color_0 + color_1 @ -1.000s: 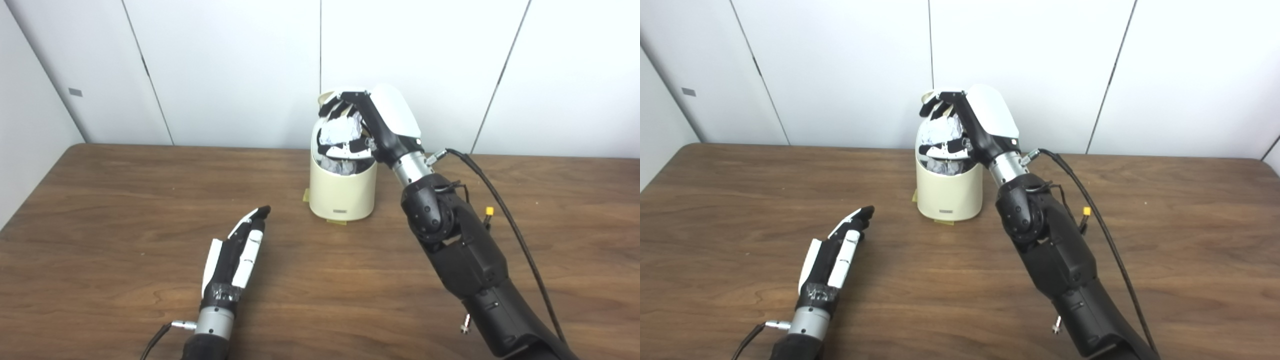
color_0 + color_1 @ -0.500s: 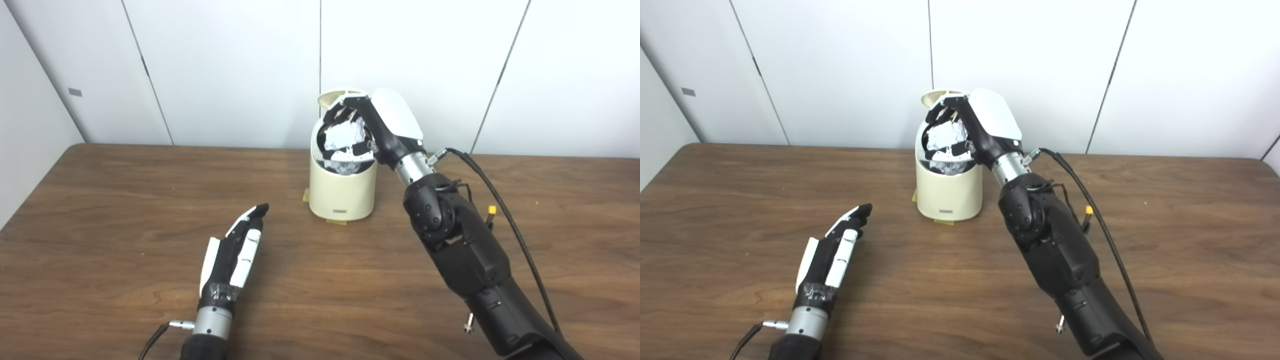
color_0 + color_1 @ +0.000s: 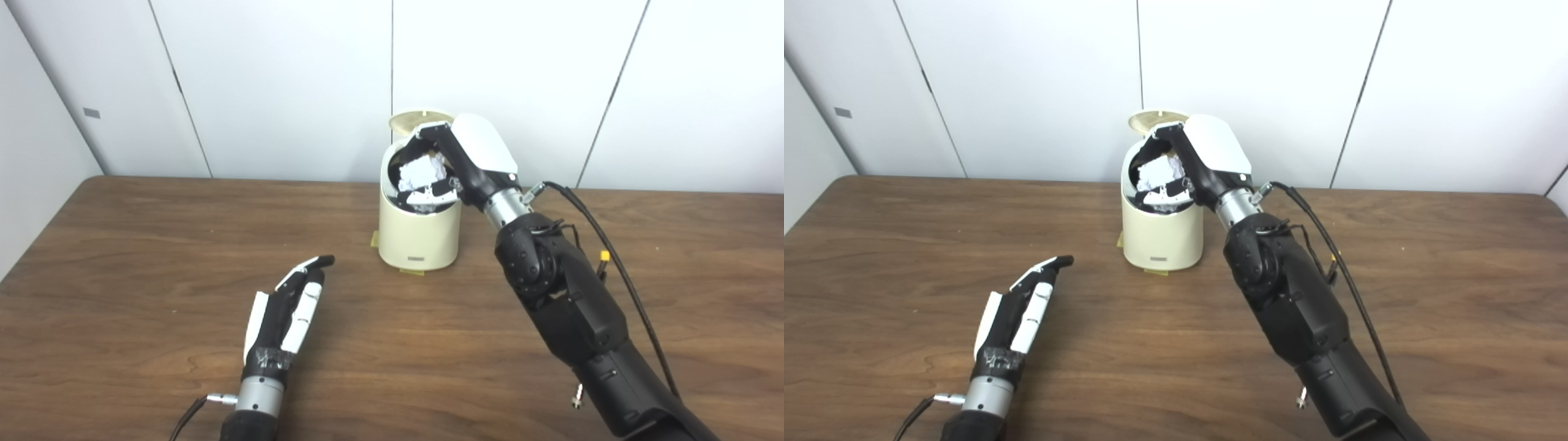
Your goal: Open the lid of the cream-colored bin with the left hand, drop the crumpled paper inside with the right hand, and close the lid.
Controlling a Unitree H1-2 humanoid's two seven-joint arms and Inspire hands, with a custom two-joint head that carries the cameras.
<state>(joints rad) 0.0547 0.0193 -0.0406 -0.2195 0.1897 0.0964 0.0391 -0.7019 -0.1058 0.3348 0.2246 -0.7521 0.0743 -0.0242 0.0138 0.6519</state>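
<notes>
1. The lid (image 3: 420,120) of the cream-colored bin (image 3: 419,236) stood raised at the back of the opening, so the first step looked done.
2. The left hand (image 3: 288,308) lay low over the table (image 3: 122,257), well apart from the bin, its fingers stretched out and grasping nothing.
3. The right hand (image 3: 456,162) was reaching down into the mouth of the bin, its fingers curled around the crumpled paper (image 3: 418,173), which sat at the rim, just inside the opening.
4. From where I stood, white paper showed below the thumb, though I could not tell how much.
5. To my eye the drop was the step in hand: the paper was not yet let go.
6. Left to do: release the paper, draw the right hand clear, and shut the lid.
</notes>
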